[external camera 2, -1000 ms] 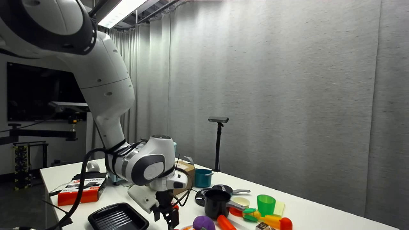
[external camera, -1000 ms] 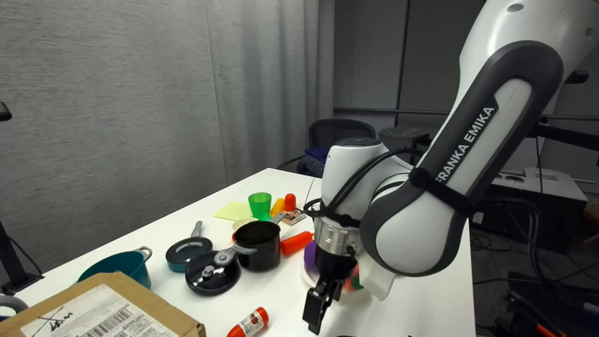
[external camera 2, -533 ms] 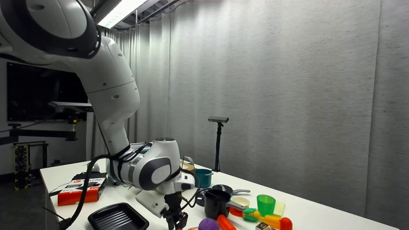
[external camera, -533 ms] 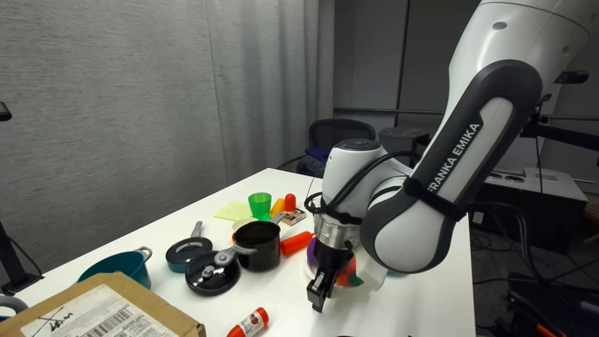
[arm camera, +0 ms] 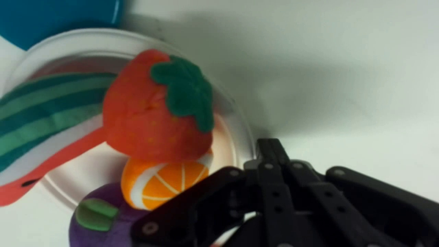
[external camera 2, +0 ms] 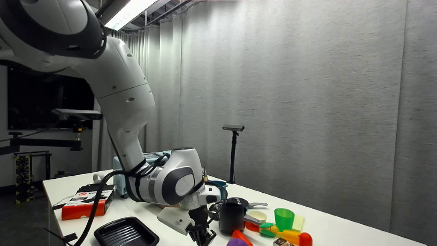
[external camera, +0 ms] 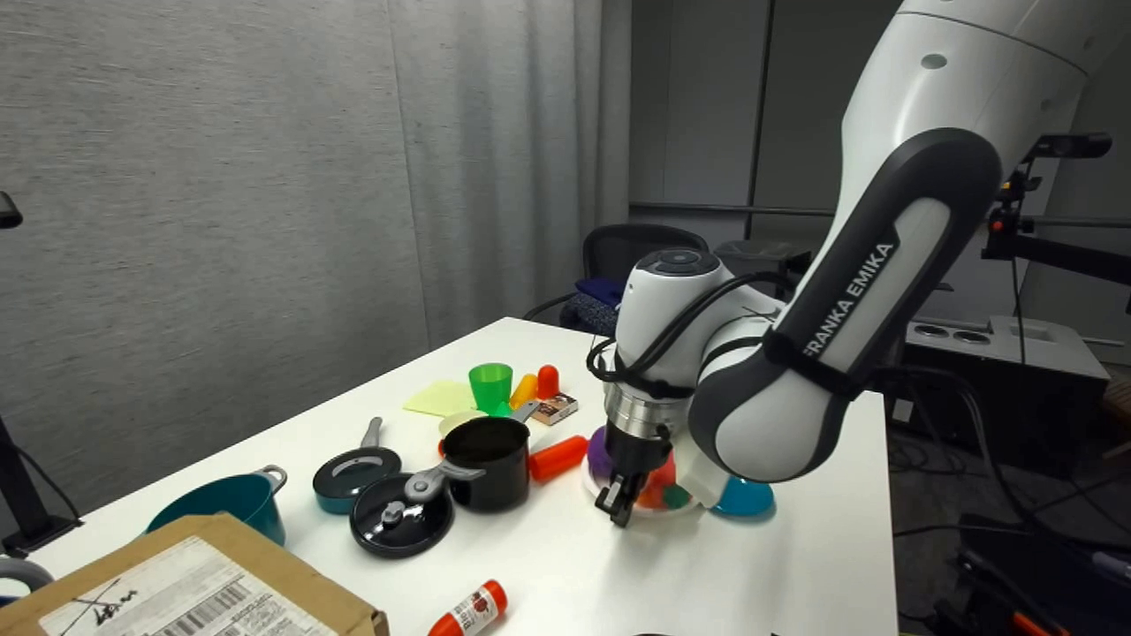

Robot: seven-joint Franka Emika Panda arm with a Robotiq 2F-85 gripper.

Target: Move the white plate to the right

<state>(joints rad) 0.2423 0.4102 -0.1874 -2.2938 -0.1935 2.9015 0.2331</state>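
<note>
Smooth white table [external camera: 530, 565] | round, shallow white plate [arm camera: 92, 41] (plump toy fruit [arm camera: 137, 127] on it) | fingers [arm camera: 269, 151] pressed together, empty

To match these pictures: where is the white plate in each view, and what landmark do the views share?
In an exterior view: the white plate, below and right of centre, partly behind the pincer.
In an exterior view: it is not seen; the purple toy shows at the bottom edge.
Wrist view: the white plate, large, mostly in the left half; the purple toy at lower left.
Shared landmark: the purple toy.
</note>
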